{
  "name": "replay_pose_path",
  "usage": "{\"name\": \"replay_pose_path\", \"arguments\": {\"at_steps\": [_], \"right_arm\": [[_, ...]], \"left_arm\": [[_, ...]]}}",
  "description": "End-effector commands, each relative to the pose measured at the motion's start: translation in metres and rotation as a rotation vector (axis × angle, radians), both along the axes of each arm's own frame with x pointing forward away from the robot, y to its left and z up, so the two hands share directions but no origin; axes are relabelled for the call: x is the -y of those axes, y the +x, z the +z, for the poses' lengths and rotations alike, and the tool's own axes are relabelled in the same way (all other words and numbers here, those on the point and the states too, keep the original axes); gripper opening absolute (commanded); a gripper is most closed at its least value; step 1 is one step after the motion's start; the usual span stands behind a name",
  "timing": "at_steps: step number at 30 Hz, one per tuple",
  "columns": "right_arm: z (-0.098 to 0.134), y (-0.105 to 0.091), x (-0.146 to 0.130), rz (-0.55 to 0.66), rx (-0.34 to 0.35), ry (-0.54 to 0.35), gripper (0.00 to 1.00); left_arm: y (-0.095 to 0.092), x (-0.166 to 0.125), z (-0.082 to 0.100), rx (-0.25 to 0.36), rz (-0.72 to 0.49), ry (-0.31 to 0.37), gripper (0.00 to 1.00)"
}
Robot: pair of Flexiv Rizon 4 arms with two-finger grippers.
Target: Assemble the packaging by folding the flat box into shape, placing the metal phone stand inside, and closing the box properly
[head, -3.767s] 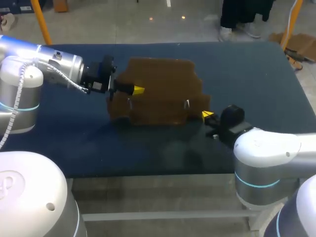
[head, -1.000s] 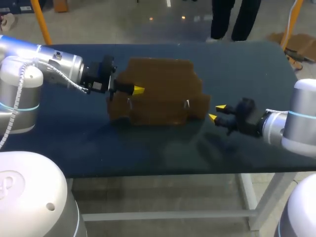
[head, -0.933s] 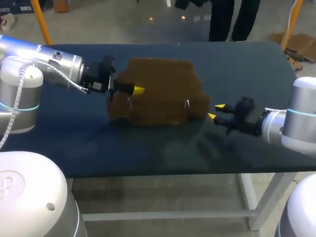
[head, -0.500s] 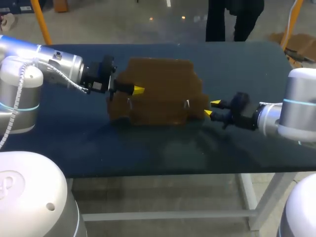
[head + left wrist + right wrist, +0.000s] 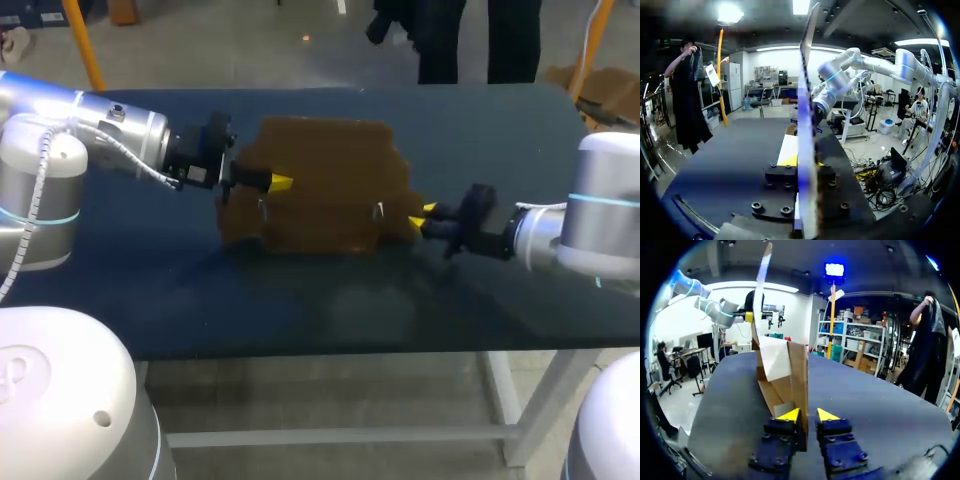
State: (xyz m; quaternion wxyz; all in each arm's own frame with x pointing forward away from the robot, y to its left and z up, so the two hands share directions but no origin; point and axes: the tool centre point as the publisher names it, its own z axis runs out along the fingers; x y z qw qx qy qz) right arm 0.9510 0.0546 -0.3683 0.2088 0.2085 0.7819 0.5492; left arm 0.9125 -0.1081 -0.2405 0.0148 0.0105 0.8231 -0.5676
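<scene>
- Head: left claw (image 5: 270,182) is clamping the flat box (image 5: 320,190) upright on the worktop (image 5: 500,150); right claw (image 5: 420,217) is sitting at its lower right corner
- Left wrist: box is showing edge-on, pinched
- Right wrist: claw is gaping slightly around box edge, ungripped; folding is probably starting, next: close there

No readable text, number, label or sign anywhere: none on the flat box (image 5: 320,190), none on the table (image 5: 300,300).
</scene>
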Motion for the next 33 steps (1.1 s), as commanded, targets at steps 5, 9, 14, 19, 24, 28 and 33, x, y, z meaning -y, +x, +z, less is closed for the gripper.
{"name": "replay_pose_path", "arguments": {"at_steps": [5, 9, 14, 19, 24, 28, 33], "right_arm": [[-0.003, -0.002, -0.007, -0.005, 0.012, 0.014, 0.0], [-0.001, -0.005, -0.01, -0.01, 0.014, 0.016, 0.0], [0.0, -0.01, -0.013, -0.025, 0.016, 0.019, 0.0], [0.001, -0.016, -0.016, -0.041, 0.019, 0.023, 0.0], [0.002, -0.021, -0.02, -0.058, 0.021, 0.022, 0.0], [0.001, -0.025, -0.024, -0.069, 0.017, 0.017, 0.0], [0.0, -0.028, -0.029, -0.078, 0.014, 0.015, 0.07]], "left_arm": [[0.0, -0.002, -0.003, -0.002, -0.003, 0.004, 0.0], [0.0, -0.002, -0.003, -0.002, -0.003, 0.004, 0.0], [0.0, -0.002, -0.003, -0.002, -0.003, 0.004, 0.0], [0.0, -0.002, -0.003, -0.002, -0.003, 0.004, 0.0], [0.0, -0.002, -0.003, -0.002, -0.003, 0.004, 0.0], [0.0, -0.002, -0.003, -0.002, -0.003, 0.004, 0.0], [0.0, -0.002, -0.003, -0.002, -0.003, 0.004, 0.0]]}}
